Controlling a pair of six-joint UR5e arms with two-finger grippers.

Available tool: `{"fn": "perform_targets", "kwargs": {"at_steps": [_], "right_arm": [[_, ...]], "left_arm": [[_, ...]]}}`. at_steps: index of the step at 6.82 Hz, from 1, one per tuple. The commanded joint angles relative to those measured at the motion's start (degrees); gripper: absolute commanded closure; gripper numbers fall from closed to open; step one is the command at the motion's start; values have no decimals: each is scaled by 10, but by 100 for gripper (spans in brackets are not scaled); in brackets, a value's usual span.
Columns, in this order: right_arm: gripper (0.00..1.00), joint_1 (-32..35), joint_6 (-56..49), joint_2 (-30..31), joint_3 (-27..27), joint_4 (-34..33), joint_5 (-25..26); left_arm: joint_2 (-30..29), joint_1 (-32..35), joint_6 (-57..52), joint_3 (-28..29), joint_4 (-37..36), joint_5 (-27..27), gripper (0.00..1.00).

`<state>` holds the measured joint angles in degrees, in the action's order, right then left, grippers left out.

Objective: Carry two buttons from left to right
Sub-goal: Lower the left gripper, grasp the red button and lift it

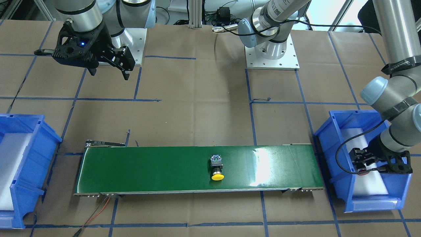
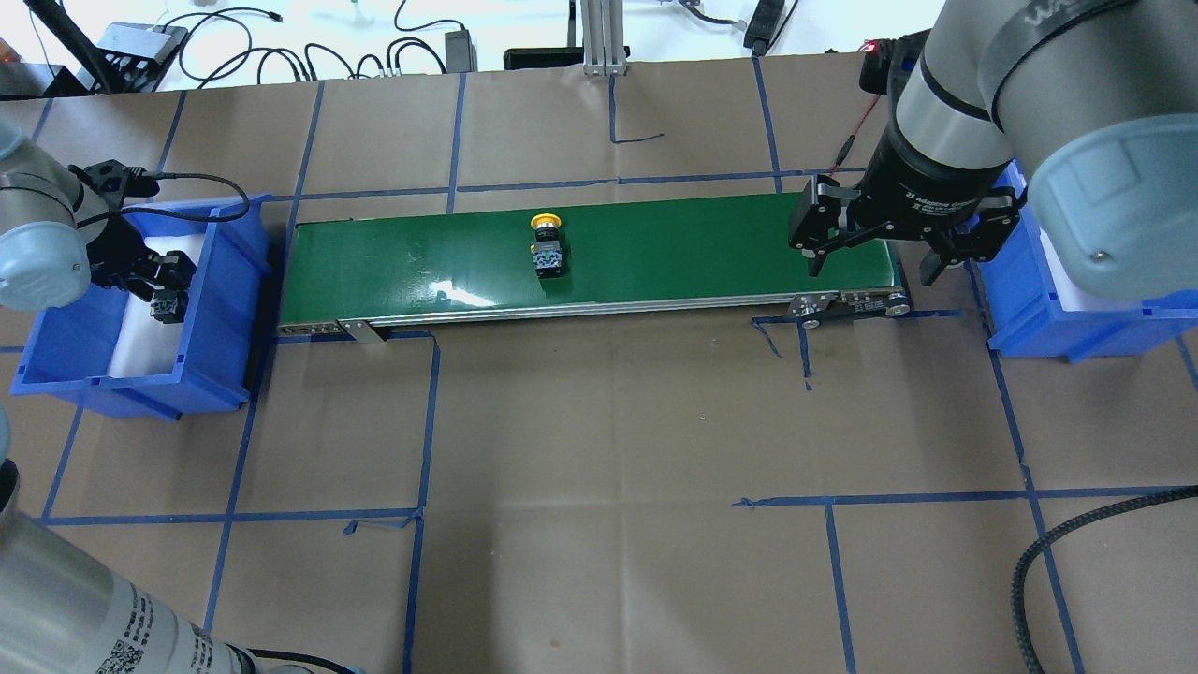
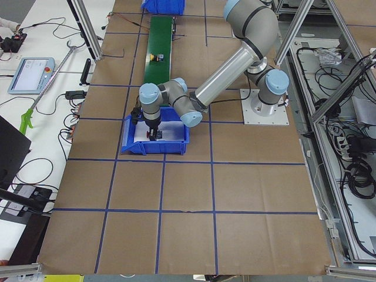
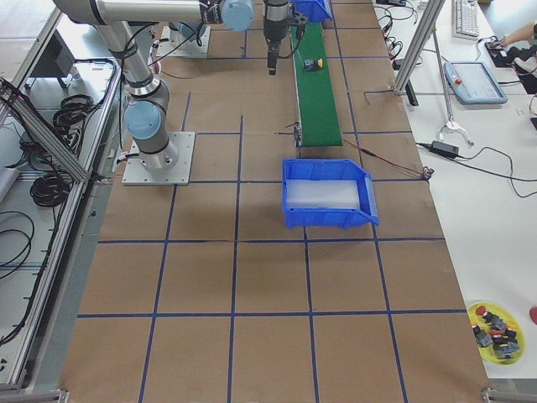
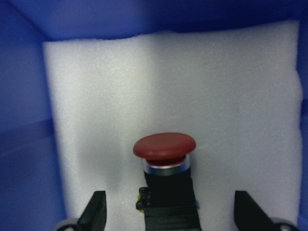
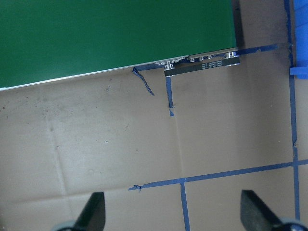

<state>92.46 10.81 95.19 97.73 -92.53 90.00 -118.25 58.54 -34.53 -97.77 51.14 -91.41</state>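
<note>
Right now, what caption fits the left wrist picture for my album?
The open left gripper straddles a red button on white foam in a blue bin.

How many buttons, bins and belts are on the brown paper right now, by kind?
Buttons: 2 (yellow button, red button)
Bins: 2 (left bin, right bin)
Belts: 1 (green belt)
Total: 5

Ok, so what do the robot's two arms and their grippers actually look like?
The left arm and right arm are silver-grey tubes with pale blue joint caps. The left one carries a black strap and a black braided cable. The left gripper and right gripper are black and two-fingered; the right shows white lettering and a blue light.
</note>
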Motion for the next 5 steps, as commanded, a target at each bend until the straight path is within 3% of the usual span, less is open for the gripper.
{"fn": "perform_targets", "kwargs": {"at_steps": [1,3,5], "right_arm": [[0,0,0,0,0,0,0],[0,0,0,0,0,-1,0],[0,0,0,0,1,0,1]], "left_arm": [[1,-1,-2,0,0,0,79],[9,0,-6,23,13,-2,84],[28,1,-8,91,128,-3,84]]}}
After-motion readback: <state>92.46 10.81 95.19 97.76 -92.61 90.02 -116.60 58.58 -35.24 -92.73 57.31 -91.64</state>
